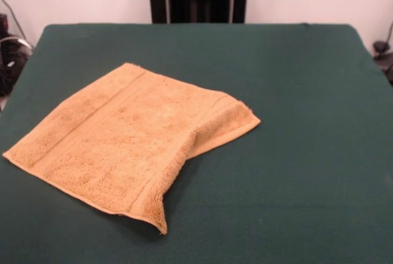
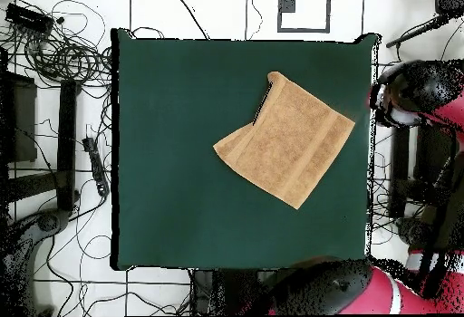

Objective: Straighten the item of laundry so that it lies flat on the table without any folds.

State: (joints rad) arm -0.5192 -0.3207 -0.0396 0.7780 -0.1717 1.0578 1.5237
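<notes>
The towel is golden-orange terry cloth, lying at an angle on the dark green counter. It is not flat: one side is folded over, so a doubled flap runs along its right edge in the front view, and the near corner of that fold lifts slightly off the counter, casting a shadow beneath. A flat woven band crosses the towel near its left edge, and another shows close to the right edge. In the front view it sits left of the middle of the counter, toward the near side.

From overhead the towel shows as a tilted diamond with a smaller lower layer sticking out at one side, a dark crease marking the fold; it lies toward the right half of the counter. This view also shows the red and black arm bent round beyond the counter's right edge, and loose cables on the floor to the left.

The pincer is out of the front view and I cannot make it out overhead, so I cannot tell how it stands. Nothing rests on the towel.
</notes>
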